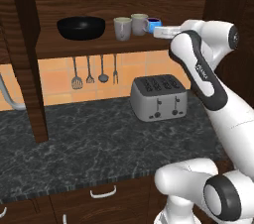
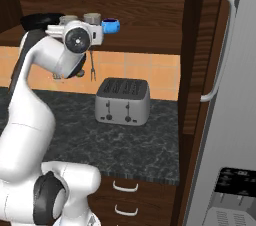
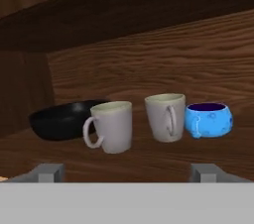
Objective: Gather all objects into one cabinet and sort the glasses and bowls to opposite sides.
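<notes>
Mugs sit in the middle of the cabinet [image 1: 30, 54] shelf, and that is your problem. Look along the hand view: the black bowl [image 3: 62, 119] is at one end, then the first mug [image 3: 113, 126], then the second mug [image 3: 166, 117], then the blue bowl [image 3: 208, 120] just beside it. So the two bowls are split, one on each side of the mugs. You want the bowls together on one side and the mugs together on the other.

Your gripper [image 3: 126, 171] is pulled back from the shelf with its fingers [image 3: 49, 172] wide apart and nothing between them. It points at the row, so you can pick any piece.

All four things look to be in the same cabinet, so I think the gathering part is done. The sorting is not. The blue bowl is small and at the open end, so it looks like the easy one to move. The toaster [image 1: 158, 98] on the counter [image 1: 74, 143] stays where it is
</notes>
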Robot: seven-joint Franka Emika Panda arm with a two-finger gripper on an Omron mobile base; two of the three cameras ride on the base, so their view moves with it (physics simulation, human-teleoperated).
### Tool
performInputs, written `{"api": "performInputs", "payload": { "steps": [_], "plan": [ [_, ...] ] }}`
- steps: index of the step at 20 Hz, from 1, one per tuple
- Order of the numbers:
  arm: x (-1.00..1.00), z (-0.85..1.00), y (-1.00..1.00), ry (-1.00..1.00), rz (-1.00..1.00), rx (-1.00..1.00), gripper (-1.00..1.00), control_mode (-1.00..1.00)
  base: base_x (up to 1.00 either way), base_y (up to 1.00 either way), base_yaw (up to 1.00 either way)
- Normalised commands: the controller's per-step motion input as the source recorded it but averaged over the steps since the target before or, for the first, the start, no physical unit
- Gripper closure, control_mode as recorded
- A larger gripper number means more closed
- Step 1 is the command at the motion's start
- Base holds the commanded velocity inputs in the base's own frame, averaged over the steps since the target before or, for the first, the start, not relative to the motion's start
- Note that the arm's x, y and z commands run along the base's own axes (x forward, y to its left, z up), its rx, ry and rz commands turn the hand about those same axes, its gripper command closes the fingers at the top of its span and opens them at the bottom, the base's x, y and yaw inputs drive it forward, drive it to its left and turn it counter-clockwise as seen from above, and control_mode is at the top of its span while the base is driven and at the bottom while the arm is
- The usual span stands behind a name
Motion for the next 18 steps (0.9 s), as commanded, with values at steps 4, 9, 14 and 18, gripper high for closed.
{"api": "performInputs", "payload": {
  "steps": [4,9,14,18],
  "plan": [
    [-1.00,-0.28,0.00,-0.08,0.00,0.09,-1.00,-1.00,0.00,0.00,0.00],
    [-1.00,-0.33,-0.06,-0.06,-0.01,0.07,-1.00,-1.00,0.00,0.00,0.00],
    [-0.70,-0.06,-0.04,-0.05,0.00,0.02,-1.00,-1.00,0.00,0.00,0.00],
    [0.00,0.00,0.00,0.00,0.00,0.00,-1.00,-1.00,0.00,0.00,0.00]
  ]
}}
